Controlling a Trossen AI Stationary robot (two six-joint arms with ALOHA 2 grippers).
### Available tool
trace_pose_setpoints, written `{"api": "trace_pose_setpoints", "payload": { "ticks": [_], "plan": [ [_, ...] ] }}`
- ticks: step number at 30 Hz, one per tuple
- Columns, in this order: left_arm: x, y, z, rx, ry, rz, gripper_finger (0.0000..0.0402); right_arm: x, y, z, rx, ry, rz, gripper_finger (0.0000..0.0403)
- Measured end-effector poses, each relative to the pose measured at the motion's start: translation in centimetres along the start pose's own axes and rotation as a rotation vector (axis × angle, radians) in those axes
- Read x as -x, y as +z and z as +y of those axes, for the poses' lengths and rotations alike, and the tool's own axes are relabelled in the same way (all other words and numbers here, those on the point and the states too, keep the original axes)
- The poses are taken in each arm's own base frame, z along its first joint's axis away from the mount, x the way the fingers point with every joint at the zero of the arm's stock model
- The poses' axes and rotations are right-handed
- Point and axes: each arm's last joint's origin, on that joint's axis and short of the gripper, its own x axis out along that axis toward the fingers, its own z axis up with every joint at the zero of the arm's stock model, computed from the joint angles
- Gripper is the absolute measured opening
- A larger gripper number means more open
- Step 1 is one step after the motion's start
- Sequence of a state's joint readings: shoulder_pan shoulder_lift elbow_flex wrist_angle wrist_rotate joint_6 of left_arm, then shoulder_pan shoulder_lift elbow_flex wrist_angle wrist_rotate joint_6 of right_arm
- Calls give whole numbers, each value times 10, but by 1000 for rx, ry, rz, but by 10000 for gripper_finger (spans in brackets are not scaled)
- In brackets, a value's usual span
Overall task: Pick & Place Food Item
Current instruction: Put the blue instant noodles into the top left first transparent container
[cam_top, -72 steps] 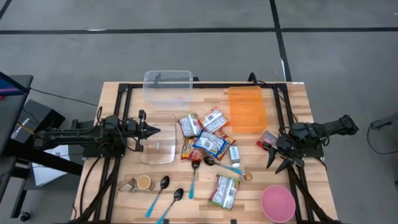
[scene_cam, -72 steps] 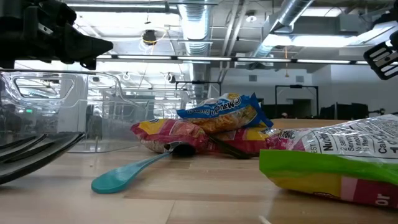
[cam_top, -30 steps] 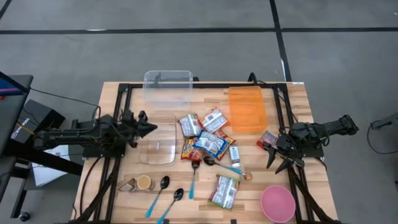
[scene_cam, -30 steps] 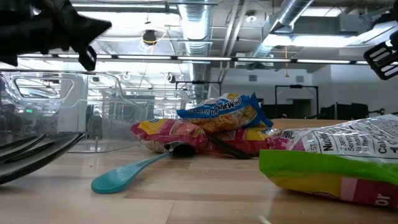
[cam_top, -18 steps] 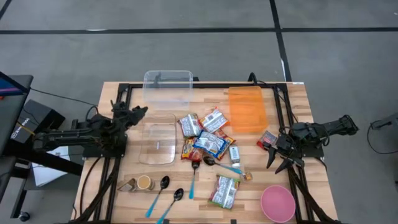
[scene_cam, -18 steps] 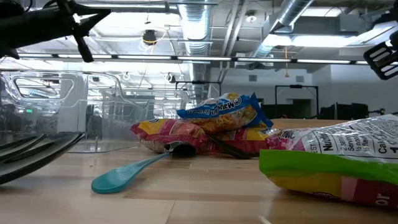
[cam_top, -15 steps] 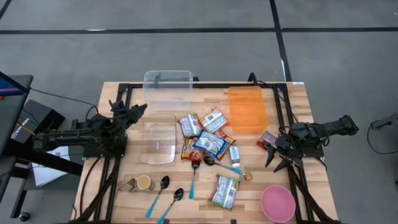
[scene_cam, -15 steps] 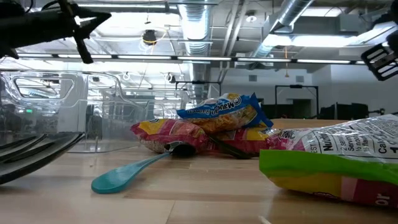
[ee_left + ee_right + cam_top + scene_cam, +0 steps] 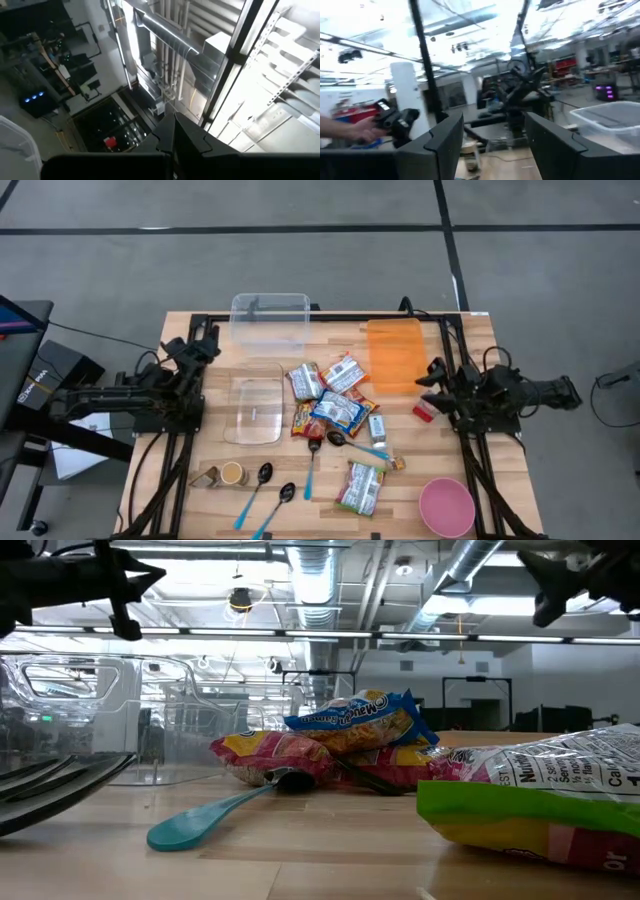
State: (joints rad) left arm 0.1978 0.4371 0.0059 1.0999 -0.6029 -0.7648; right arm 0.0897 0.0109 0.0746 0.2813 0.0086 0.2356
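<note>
Several snack packets (image 9: 330, 405) lie heaped at the table's middle, and the heap (image 9: 350, 740) also shows in the low view. A green packet (image 9: 362, 487) lies flat toward the near edge. A small red packet (image 9: 425, 412) lies on the table at the right. My left gripper (image 9: 207, 340) is shut, raised over the table's left side and pointing up toward the far edge; its fingertips (image 9: 173, 142) are pressed together. My right gripper (image 9: 432, 375) stands open, raised beside the orange lid, its fingers (image 9: 447, 142) wide apart with nothing between them.
A clear tub (image 9: 270, 320) stands at the far edge, with a second clear tub standing left of the heap. An orange lid (image 9: 397, 355) lies at the far right. Near the front edge are a pink bowl (image 9: 446, 507), spoons (image 9: 265, 475) and a small cup (image 9: 232, 473).
My left gripper has swung from pointing at the table's right edge to pointing at the far edge, rising and tipping upward. My right gripper has lifted from pointing down at the table, tipped up and moved toward the far edge, beside the orange lid. No object has moved.
</note>
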Motion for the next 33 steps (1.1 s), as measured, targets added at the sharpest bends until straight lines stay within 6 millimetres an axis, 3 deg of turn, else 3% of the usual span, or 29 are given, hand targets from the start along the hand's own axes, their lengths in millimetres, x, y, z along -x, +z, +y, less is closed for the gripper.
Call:
{"api": "trace_pose_setpoints", "payload": {
  "ticks": [11,15,20,23,29,33],
  "plan": [
    [-3,-8,4,1,25,25,2,0,1,-1,5,-25,-7,208],
    [-4,-5,2,25,0,2,2,1,19,-2,-12,-137,-228,208],
    [-4,-5,1,135,-8,9,2,20,58,1,-189,-212,-707,207],
    [-3,-7,1,157,-32,41,2,30,68,4,-228,-177,-857,205],
    [-3,-7,1,127,-39,48,2,32,71,3,-269,-204,-896,195],
    [-8,-5,-9,26,-119,74,2,23,79,5,-300,-223,-777,187]
  ]
}}
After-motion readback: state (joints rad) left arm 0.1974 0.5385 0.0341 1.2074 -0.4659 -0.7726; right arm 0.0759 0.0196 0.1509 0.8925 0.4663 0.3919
